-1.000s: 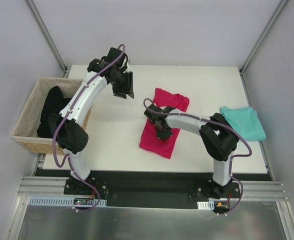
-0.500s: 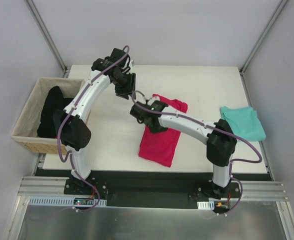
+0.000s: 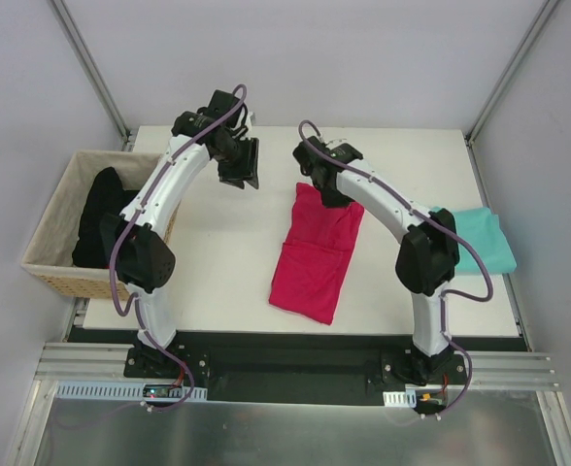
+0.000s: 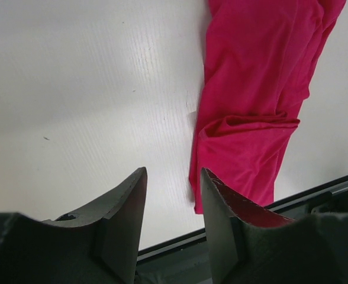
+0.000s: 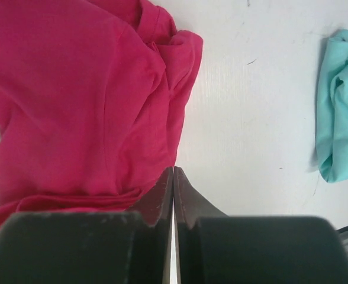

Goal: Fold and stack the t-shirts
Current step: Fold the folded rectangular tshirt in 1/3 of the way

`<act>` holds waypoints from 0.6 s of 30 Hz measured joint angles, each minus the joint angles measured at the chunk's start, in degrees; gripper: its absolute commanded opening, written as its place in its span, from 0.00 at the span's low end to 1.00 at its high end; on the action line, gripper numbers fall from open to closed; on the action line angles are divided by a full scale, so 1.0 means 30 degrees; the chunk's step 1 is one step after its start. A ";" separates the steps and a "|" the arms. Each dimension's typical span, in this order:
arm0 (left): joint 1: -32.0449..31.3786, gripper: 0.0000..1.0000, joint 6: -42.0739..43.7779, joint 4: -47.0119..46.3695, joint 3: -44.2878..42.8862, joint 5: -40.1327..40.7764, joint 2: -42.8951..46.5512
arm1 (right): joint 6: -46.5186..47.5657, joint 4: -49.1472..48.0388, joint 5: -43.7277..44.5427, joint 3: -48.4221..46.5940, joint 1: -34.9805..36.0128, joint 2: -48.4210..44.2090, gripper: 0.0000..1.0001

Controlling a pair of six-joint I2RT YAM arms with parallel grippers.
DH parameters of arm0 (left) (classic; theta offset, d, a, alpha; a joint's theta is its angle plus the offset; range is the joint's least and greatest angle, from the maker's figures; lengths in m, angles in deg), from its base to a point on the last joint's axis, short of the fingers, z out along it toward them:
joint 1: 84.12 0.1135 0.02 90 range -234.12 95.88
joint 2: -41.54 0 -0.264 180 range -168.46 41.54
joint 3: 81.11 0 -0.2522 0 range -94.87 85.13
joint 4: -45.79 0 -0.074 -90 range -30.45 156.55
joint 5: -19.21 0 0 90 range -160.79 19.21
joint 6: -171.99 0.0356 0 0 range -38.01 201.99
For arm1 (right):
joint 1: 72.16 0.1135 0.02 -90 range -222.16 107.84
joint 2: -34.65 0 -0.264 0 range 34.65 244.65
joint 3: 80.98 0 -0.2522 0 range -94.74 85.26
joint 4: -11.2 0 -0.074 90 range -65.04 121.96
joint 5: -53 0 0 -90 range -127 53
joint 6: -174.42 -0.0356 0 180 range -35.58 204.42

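Across mid-table, slanting from far to near: pink shirt [image 3: 313,254], folded into a long strip, creased crosswise near its middle, bunched and rumpled at the far end. Off at the right edge of the table [image 3: 218,262], well apart from it: teal shirt [image 3: 482,238], loosely folded, partly hidden behind the right arm [image 3: 426,257]. Not yet stacked.

At the pink shirt's far end, over its right-hand edge: right gripper [image 3: 332,192], fingers pressed tight together. No cloth visible between them in the wrist view, so most likely clenched on nothing. Just left of that same far end, above bare table: left gripper [image 3: 242,173], jaws half parted, empty, touching nothing.

Beside the table on the left: basket [image 3: 52,209] with dark cloth [image 3: 99,218] inside, apart from both grippers.

Handling, by judgement only:
- Thin, light, limp cloth with no stiffness of its own, sure to sag and drape from any pinch.
- Not fragile and hardly slippery, yet apt to drag on the table, with stacked layers prone to sliding apart.

Best taken at the two far corners, one gripper to each, pinching every layer at once and low enough to catch the bottom one. Otherwise, only the top layer likely to lift.

A single-point grip looks risky, liable to twist the strip and spill the fold open. Worth smoothing the bunched far right corner first, then carrying the far end over toward the near end.
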State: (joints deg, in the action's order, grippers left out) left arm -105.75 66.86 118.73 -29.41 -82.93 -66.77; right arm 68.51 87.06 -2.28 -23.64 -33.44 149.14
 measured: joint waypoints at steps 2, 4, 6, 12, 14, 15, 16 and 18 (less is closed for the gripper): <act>0.0131 0.41 0.0007 0.0007 0.0000 0.0131 0.0051 | 0.0546 -0.0313 -0.0539 -0.0124 -0.0452 0.0911 0.01; 0.0240 0.41 0.0000 0.0015 -0.0015 0.0168 0.0073 | 0.0998 -0.0634 -0.1093 -0.0342 -0.0816 0.1763 0.01; 0.0299 0.41 0.0007 0.0007 -0.0051 0.0226 0.0073 | 0.1479 -0.1107 -0.1807 -0.0714 -0.1282 0.2769 0.01; 0.0364 0.41 -0.0007 0.0226 -0.0634 0.0248 0.0066 | 0.2324 -0.1974 -0.3534 -0.1829 -0.2463 0.4816 0.01; 0.0372 0.42 -0.0007 0.0313 -0.1100 0.0248 -0.0015 | 0.2484 -0.2295 -0.3978 -0.2055 -0.2776 0.5187 0.01; 0.0372 0.41 -0.0007 0.0364 -0.1406 0.0248 -0.0073 | 0.2557 -0.2433 -0.4218 -0.2142 -0.2929 0.5340 0.01; 0.0379 0.42 -0.0007 0.0379 -0.1668 0.0248 -0.0131 | 0.2623 -0.2506 -0.4408 -0.2280 -0.3082 0.5508 0.01; 0.0408 0.42 -0.0007 0.0495 -0.2106 0.0248 -0.0291 | 0.2718 -0.2696 -0.4809 -0.2514 -0.3366 0.5865 0.01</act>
State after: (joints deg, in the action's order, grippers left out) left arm -104.52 66.84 120.22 -35.73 -82.19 -67.64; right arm 76.67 78.98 -16.71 -31.18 -43.54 166.74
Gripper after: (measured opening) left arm 0.415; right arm 0.012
